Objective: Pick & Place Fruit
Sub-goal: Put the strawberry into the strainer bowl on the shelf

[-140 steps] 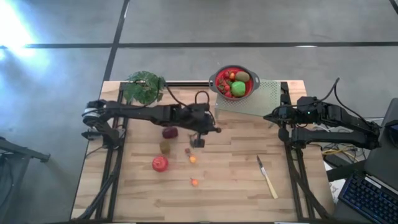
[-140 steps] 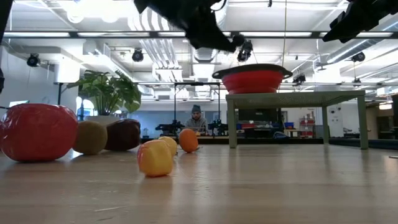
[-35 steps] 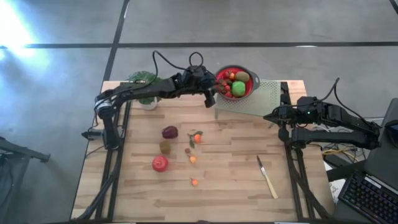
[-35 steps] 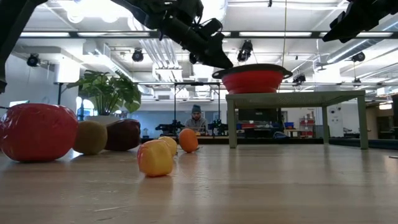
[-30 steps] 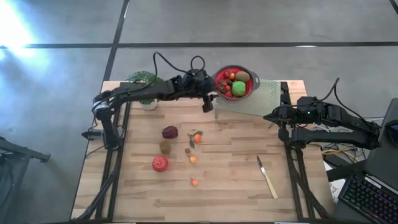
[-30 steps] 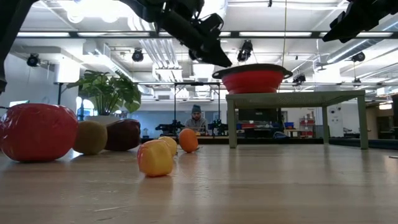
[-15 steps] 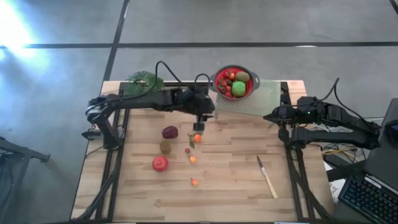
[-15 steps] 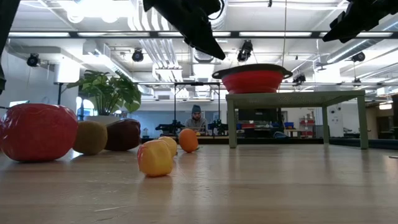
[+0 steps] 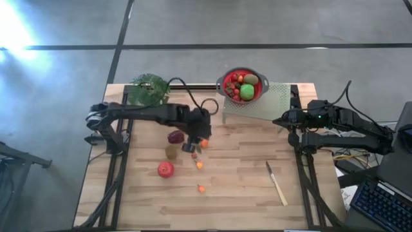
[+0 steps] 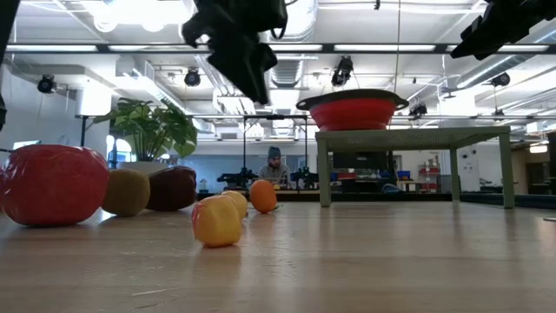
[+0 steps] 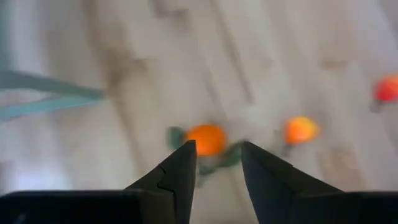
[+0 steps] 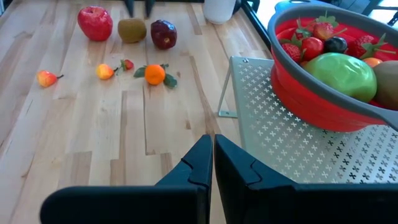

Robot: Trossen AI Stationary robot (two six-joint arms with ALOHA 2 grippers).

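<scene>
Red colander [image 9: 242, 85] holding fruit (green apple [image 9: 247, 91] included), left gripper [image 9: 191, 147] slightly parted, empty

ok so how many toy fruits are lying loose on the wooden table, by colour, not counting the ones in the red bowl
red, big toy apple and tiny strawberry: 2
dark maroon plum-like fruit: 1
brown kiwi: 1
orange to yellow, leafy orange, small yellow-orange fruit, small yellow-red fruit: 3
total: 7
</scene>
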